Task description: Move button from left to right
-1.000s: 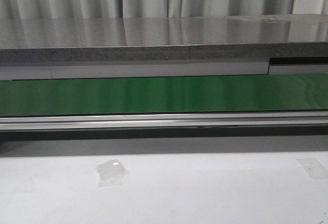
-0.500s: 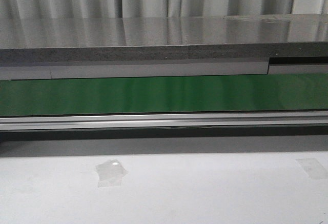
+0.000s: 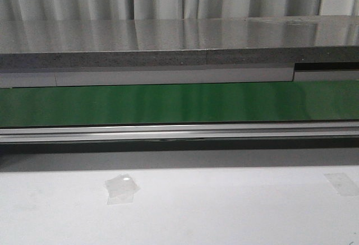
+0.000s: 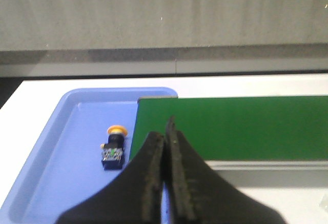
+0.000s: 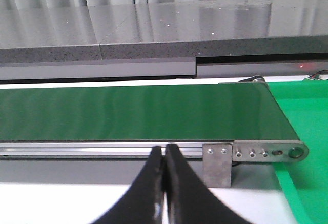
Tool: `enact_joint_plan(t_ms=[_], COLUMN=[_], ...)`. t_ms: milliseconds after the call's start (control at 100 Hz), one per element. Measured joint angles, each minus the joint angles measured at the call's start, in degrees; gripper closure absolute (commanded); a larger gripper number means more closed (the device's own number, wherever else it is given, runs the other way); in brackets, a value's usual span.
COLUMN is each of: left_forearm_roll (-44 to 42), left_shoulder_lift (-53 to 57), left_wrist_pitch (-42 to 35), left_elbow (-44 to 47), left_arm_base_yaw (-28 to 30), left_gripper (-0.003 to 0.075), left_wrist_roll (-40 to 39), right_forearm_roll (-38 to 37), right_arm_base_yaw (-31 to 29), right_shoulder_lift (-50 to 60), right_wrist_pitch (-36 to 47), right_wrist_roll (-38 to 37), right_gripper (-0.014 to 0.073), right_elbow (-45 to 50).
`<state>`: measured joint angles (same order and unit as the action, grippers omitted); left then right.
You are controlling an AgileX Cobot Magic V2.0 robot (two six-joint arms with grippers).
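Note:
The button [image 4: 113,149], with a yellow-orange round head and a black body, lies on its side in a blue tray [image 4: 66,147] in the left wrist view, beside the end of the green belt [image 4: 230,126]. My left gripper [image 4: 165,131] is shut and empty, apart from the button and a little to its right in that view. My right gripper [image 5: 164,149] is shut and empty, in front of the belt's metal rail [image 5: 102,148]. Neither gripper nor the button shows in the front view.
The green conveyor belt [image 3: 179,103] runs across the front view with a metal rail [image 3: 179,132] along its near side. Two pieces of clear tape [image 3: 122,189] lie on the white table. A green surface [image 5: 307,131] lies past the belt's right end bracket [image 5: 256,153].

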<state>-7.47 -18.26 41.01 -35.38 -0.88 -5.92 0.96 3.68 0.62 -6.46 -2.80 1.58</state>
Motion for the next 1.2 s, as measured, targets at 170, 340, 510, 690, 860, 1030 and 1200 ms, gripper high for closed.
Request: enact_joint_plan(t_ms=[170, 340, 510, 690, 860, 1030, 1200], left_forearm_roll=[-1.2, -1.2, -1.1, -1.1, -0.9, -0.8, -0.3], left_shoulder_lift=[-8.9, -13.9, -15.4, -15.5, -15.5, -15.5, -15.5], left_wrist_pitch=[10.8, 13.7, 14.2, 14.2, 14.2, 14.2, 14.2], left_elbow=[-7.5, -9.2, -9.2, -9.2, -9.2, -9.2, -9.2], left_arm_base_yaw=[0.0, 0.0, 0.0, 0.0, 0.0, 0.0, 0.0], left_gripper=[0.074, 0.074, 0.0739, 0.062, 0.0171, 0.0045, 0.0085], left_wrist_roll=[0.0, 0.0, 0.0, 0.0, 0.1, 0.1, 0.1], right_forearm_roll=[0.0, 0.0, 0.0, 0.0, 0.0, 0.0, 0.0], right_arm_base_yaw=[0.0, 0.0, 0.0, 0.0, 0.0, 0.0, 0.0], right_shoulder_lift=[0.0, 0.0, 0.0, 0.0, 0.0, 0.0, 0.0], right_wrist_pitch=[0.0, 0.0, 0.0, 0.0, 0.0, 0.0, 0.0], right_wrist_roll=[0.0, 0.0, 0.0, 0.0, 0.0, 0.0, 0.0], right_gripper=[0.0662, 0.0662, 0.0662, 0.0662, 0.0662, 0.0662, 0.0662], right_elbow=[0.0, 0.0, 0.0, 0.0, 0.0, 0.0, 0.0])
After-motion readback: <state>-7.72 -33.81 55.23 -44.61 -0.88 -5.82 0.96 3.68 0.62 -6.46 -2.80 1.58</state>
